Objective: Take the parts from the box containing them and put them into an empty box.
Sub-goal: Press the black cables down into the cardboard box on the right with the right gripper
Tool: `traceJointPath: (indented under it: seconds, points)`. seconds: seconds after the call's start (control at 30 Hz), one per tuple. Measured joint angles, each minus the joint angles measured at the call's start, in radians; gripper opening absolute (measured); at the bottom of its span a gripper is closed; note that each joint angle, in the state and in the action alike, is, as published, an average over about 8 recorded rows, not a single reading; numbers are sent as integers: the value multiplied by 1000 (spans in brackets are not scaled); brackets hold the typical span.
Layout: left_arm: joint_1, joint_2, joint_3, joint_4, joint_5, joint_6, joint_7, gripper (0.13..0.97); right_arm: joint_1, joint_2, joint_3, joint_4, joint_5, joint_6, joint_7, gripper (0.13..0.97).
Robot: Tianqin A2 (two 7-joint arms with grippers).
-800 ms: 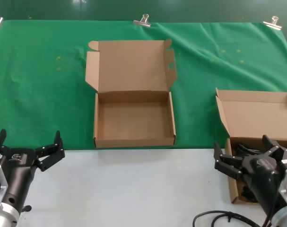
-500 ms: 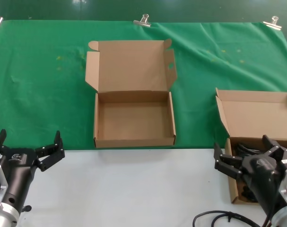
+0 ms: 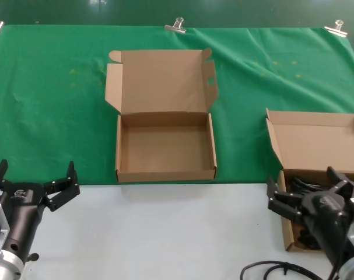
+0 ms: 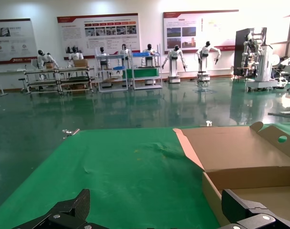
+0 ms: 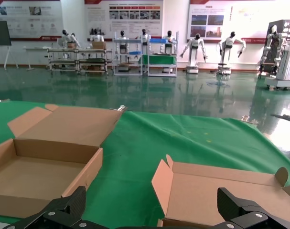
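The empty box (image 3: 165, 149) sits open mid-table, its lid (image 3: 160, 80) standing behind with wide slotted flaps; it also shows as a brown box (image 5: 37, 171) in the right wrist view and a box wall (image 4: 259, 191) in the left wrist view. The box containing the parts (image 3: 316, 146) lies at the right edge, lid (image 5: 226, 188) laid back. Black cords (image 3: 302, 186) show inside it, mostly hidden behind my right gripper (image 3: 311, 189), which hangs open low over that box's front. My left gripper (image 3: 34, 178) is open near the table's front left, apart from both boxes.
A green cloth (image 3: 60, 105) covers the back of the table, held by metal clips (image 3: 177, 24). The front strip is white (image 3: 165, 233). A thick black robot cable (image 3: 276, 269) loops at the front right.
My right gripper has shifted slightly right over the cord box. The left arm has not moved.
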Motion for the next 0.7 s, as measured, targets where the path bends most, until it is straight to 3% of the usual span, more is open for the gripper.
traceJointPath:
  seconds: [0.17, 0.3, 0.5, 0.7]
  points:
    - [0, 0, 0, 0, 0, 0, 0, 966, -16, 43, -10, 19, 20, 17, 12, 966]
    - [0, 0, 0, 0, 0, 0, 0, 966, -27, 135, -72, 46, 82, 61, 18, 966]
    - [0, 0, 0, 0, 0, 0, 0, 966, -13, 358, -253, 97, 245, 146, -15, 966]
    - [0, 0, 0, 0, 0, 0, 0, 966, 78, 612, -484, 144, 412, 190, -96, 966]
